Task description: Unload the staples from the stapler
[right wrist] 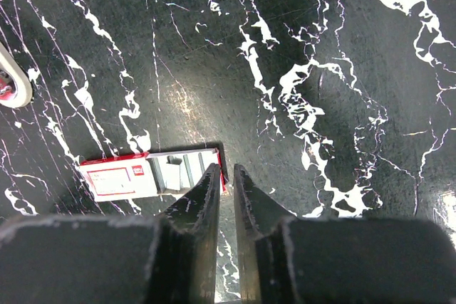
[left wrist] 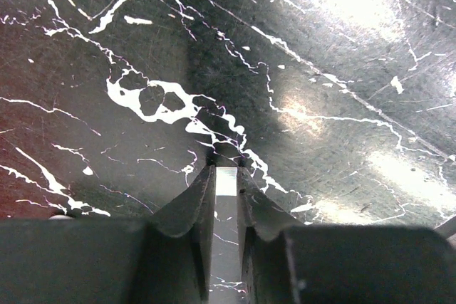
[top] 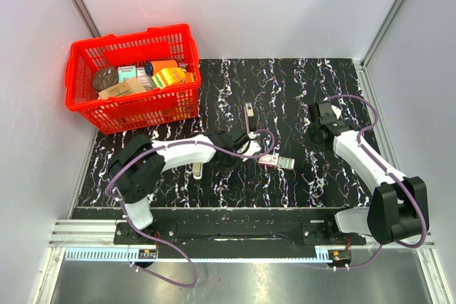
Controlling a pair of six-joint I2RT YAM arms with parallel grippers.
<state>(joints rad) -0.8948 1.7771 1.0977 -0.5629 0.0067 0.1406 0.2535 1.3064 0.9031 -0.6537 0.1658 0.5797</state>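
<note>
Left end effector clenched on pale strip, right end effector clenched empty; stapler judged light, stiff, best gripped across shell.

Basket far left on table, stapler mid-table, box nearer

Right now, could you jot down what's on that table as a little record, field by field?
stapler: cream bar, lying near the table's middle
box: red-and-white, flat, nearer the arms than the stapler
basket: red, back left, holding packets
left gripper: shut on a pale sliver; what it is, unclear
right gripper: shut, empty, over the table
</note>
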